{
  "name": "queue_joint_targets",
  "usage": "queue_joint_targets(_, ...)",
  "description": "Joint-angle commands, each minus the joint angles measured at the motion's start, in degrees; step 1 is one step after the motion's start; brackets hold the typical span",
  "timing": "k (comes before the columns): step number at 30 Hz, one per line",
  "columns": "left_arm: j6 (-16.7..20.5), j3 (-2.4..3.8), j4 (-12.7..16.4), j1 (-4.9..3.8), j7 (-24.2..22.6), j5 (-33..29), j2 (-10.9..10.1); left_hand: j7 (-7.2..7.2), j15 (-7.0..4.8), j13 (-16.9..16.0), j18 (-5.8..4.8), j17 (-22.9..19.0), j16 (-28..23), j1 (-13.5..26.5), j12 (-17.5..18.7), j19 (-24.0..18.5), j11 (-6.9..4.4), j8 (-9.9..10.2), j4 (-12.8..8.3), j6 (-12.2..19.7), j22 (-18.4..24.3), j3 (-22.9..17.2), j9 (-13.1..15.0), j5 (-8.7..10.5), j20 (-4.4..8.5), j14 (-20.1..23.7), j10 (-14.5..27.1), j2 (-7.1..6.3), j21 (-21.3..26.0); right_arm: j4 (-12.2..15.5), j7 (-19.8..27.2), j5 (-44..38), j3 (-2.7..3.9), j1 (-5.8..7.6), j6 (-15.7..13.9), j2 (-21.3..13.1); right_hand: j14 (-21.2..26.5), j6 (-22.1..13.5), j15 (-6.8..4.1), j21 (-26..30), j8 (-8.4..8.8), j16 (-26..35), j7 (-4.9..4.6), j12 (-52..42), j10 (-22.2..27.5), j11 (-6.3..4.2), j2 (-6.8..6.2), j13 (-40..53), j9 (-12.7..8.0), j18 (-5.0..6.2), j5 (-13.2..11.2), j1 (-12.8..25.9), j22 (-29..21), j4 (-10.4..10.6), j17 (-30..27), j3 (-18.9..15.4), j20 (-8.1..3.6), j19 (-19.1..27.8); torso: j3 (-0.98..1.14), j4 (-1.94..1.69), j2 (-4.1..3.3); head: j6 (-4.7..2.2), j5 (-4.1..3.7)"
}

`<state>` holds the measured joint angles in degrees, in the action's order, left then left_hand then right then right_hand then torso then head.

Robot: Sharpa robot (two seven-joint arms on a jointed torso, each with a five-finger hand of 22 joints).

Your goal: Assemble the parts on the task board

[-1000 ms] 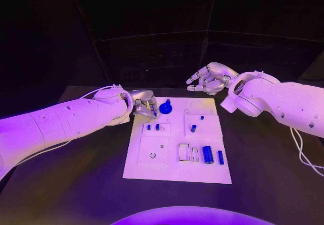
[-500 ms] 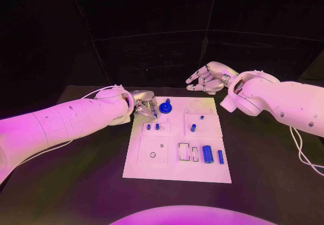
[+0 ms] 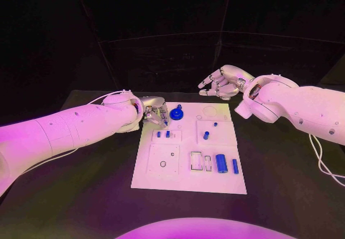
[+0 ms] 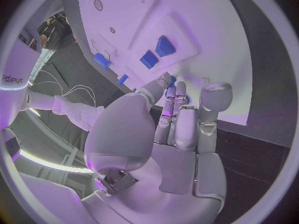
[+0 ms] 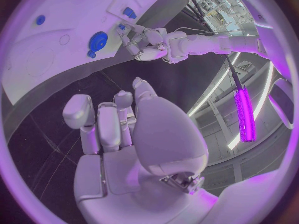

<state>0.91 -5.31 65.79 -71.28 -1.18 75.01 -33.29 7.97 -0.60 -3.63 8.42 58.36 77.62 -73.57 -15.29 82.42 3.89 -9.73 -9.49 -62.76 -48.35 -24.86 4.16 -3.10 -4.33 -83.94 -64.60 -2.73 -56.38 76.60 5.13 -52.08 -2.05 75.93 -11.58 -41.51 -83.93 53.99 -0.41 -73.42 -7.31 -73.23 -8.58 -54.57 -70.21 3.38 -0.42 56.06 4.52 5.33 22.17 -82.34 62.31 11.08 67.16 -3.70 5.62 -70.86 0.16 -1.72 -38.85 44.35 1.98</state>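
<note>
Little has moved since the earlier frames: both hands sit almost where they were, the right one a touch higher in the frame. At centre, the white task board (image 3: 188, 164) lies on the black table (image 3: 287, 179). On the board's upper left corner the left hand (image 3: 153, 113) hangs with its fingers (image 4: 176, 92) pointing down close together, tips at the board surface just left of the round blue part (image 3: 176, 115); whether it pinches anything I cannot tell. In the upper right of the frame the right hand (image 3: 225, 82) hovers beyond the board's far edge, fingers loosely curled and apart, holding nothing. Two small blue pegs (image 3: 163, 134) stand in the upper left block, another peg (image 3: 206, 135) sits right of them, and a blue cylinder (image 3: 221, 163) with a thin blue rod (image 3: 234, 167) lies at lower right.
</note>
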Motion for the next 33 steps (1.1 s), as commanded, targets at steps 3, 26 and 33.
queue_joint_targets(3, -0.9, -0.07, -0.1, 0.01, 0.3, -0.2, 0.1, 0.03, -0.49, -0.1, -0.77, -0.1, 0.0, 0.4, 0.3, 0.3, 0.08, 0.3, 0.0, -0.2, -0.1, -0.4, 0.0, 0.12, -0.06, -0.8, -0.4, 0.04, -0.4, 0.0, 0.5, -0.1, 0.03, 0.11, 0.3, 0.0, -0.8, 0.1, -0.49, 0.1, -0.27, 0.2, 0.01, 0.0, 0.0, -0.04, 0.21, 0.1, -0.1, 0.85, 0.3, -0.2, -0.1, -0.3, -0.1, 0.2, -0.09, 0.2, 0.00, 0.02, -0.01, 0.02, -0.02)
queue_joint_targets(26, -0.5, -0.17, -0.4, 0.18, 0.8, -0.2, 0.2, 1.59, 0.64, 0.0, -0.96, -1.2, -0.1, 1.5, 3.8, -0.1, 1.56, 4.4, -0.9, 4.5, -0.8, -0.7, -0.5, 0.13, -0.86, -0.6, 1.7, -1.73, -0.6, 0.0, 0.5, -0.1, 0.03, 0.11, 0.2, 0.0, -0.9, 0.1, -0.51, 0.3, -0.32, 0.5, 0.03, 0.2, -0.1, -0.06, 0.27, -0.3, -0.1, 0.87, 0.3, -0.2, -0.2, -0.3, -0.3, 0.2, -0.12, 0.2, -0.02, -0.03, 0.00, 0.10, 0.01)
queue_joint_targets(33, -0.2, -0.17, -0.4, 0.18, 0.7, -0.2, 0.0, 1.64, 0.74, 0.0, -0.93, -1.4, -0.1, 1.5, 4.3, -0.2, 1.67, 5.0, -1.0, 5.3, -0.9, -0.7, -0.5, 0.12, -1.00, -0.5, 2.0, -1.92, -0.7, -0.1, 0.5, -0.1, 0.03, 0.11, 0.2, 0.0, -0.9, 0.1, -0.51, 0.3, -0.32, 0.5, 0.03, 0.2, -0.1, -0.06, 0.27, -0.3, -0.1, 0.87, 0.3, -0.2, -0.2, -0.3, -0.3, 0.2, -0.12, 0.2, -0.03, 0.00, -0.01, 0.13, 0.04)
